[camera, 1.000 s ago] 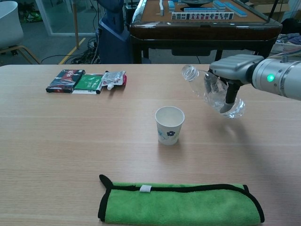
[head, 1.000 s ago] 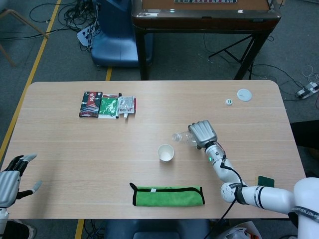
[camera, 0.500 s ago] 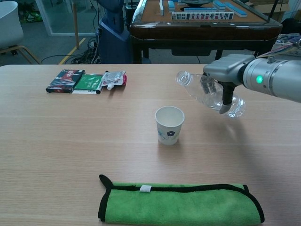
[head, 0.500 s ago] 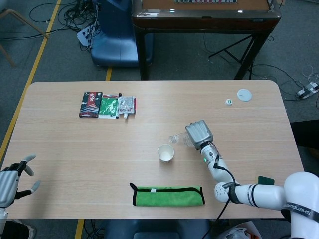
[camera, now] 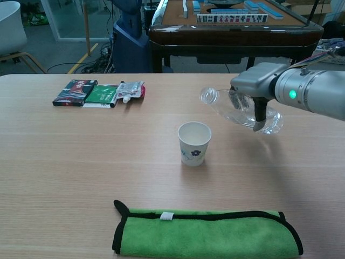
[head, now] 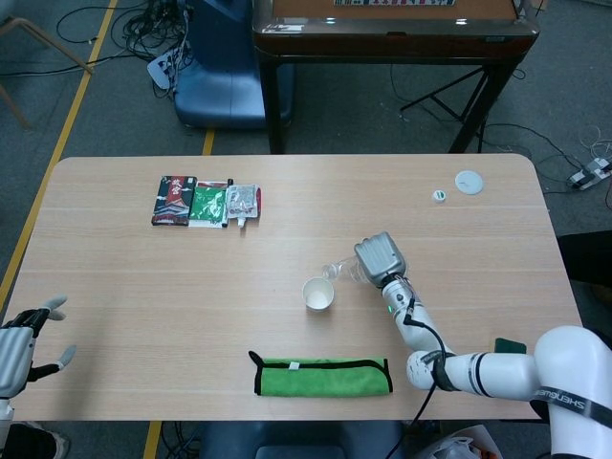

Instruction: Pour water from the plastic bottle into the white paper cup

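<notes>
One plastic bottle [camera: 237, 109] is held in the right hand [camera: 257, 93] above the table [camera: 64, 162], the fingers wrapped around its body. The bottle is tipped almost level, with its open neck pointing left toward the one white paper cup [camera: 194, 143]. The neck is seen above and slightly right of the cup's rim, apart from it. In the head view the same bottle [head: 341, 271] lies just right of the cup [head: 317, 294] under the right hand [head: 380, 258]. Whether water is leaving the neck cannot be told.

The cup stands upright near the middle of the table, with a small dark print on its near side.

The left hand [head: 21, 335] is seen only in the head view, at the near left edge of the table [head: 143, 287]. Its fingers are spread apart and nothing is held in it.

One folded green cloth [camera: 207, 233] with dark edging lies along the near edge, in front of the cup. Three flat packets [camera: 99, 91] are laid side by side at the far left: one dark, one green, one pale with red. Far to the right, two small round things are seen in the head view: a white disc [head: 469, 181] and a smaller bottle cap [head: 440, 195] just left of it.
</notes>
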`<state>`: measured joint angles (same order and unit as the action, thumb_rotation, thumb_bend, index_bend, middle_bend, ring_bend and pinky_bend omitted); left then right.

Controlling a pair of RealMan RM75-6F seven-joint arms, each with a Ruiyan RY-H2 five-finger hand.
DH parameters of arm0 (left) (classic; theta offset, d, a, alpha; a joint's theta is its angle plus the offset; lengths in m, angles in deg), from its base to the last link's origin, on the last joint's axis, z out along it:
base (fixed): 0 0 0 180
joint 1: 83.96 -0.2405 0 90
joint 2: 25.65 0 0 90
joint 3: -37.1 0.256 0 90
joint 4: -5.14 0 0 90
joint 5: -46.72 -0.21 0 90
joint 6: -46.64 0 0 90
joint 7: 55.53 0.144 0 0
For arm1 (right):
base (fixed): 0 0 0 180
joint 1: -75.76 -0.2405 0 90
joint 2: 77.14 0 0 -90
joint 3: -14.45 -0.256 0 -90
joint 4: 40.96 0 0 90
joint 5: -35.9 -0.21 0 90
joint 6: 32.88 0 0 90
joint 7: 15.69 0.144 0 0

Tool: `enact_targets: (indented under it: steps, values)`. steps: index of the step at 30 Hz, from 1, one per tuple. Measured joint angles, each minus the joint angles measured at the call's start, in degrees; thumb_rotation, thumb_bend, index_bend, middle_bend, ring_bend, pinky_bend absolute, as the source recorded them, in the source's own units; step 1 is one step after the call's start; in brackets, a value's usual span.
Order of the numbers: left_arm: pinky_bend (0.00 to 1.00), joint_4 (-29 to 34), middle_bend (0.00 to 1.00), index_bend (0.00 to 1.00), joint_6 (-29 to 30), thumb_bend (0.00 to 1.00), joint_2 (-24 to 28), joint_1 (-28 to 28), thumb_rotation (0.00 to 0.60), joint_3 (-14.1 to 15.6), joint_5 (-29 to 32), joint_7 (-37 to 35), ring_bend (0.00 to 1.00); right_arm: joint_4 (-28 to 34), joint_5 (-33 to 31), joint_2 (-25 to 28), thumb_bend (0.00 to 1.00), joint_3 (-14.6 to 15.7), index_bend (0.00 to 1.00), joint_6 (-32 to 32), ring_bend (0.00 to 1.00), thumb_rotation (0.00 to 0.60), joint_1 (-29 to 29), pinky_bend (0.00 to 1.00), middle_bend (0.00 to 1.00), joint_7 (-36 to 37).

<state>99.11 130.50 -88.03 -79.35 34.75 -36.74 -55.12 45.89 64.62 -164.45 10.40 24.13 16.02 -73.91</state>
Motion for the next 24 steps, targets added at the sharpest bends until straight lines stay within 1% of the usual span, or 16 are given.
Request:
enact_targets:
  steps: [9, 24]
  values:
    - [0.44, -0.12, 0.35, 0.21, -0.06, 0.22, -0.06, 0.03, 0.600, -0.09, 0.10, -0.06, 0.27, -0.04, -1.72, -0.46, 0.16, 0.69, 0.62, 0.64, 0.52, 0.600, -1.40, 0.50, 0.65, -2.55]
    - [0.44, 0.03, 0.34, 0.21, 0.02, 0.22, 0.05, 0.02, 0.600, -0.12, -0.07, -0.22, 0.27, -0.22, -7.37, -1.65, 0.16, 1.81, 0.62, 2.35, 0.52, 0.600, -4.73, 0.50, 0.65, -9.88]
